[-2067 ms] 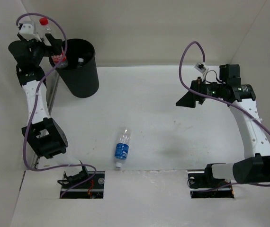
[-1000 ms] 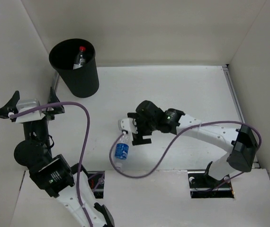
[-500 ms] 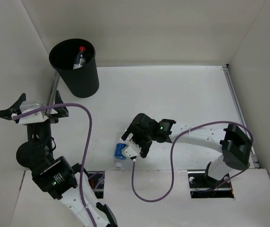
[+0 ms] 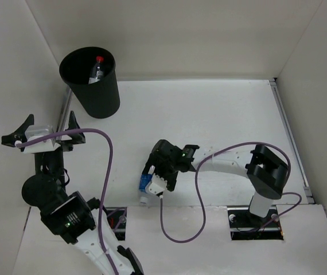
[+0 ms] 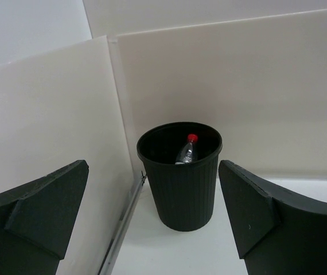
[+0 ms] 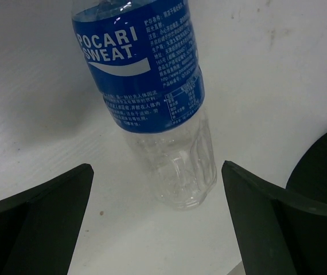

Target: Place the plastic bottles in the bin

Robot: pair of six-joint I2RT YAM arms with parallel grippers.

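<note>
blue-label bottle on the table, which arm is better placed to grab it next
Right. The right tool, open, is low over the blue-label bottle, fingers either side of it. The left tool, also open, sits by the left wall facing the bin, far from that bottle.

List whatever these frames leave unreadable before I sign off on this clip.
- Contents of the bin: only the red-cap bottle shows. The dark interior in the top view, and the bin's wall in the left wrist view, hide anything lower.
- Blue-label bottle: the right wrist view cuts off its cap end at the top edge. In the top view the right gripper covers its other end.
</note>
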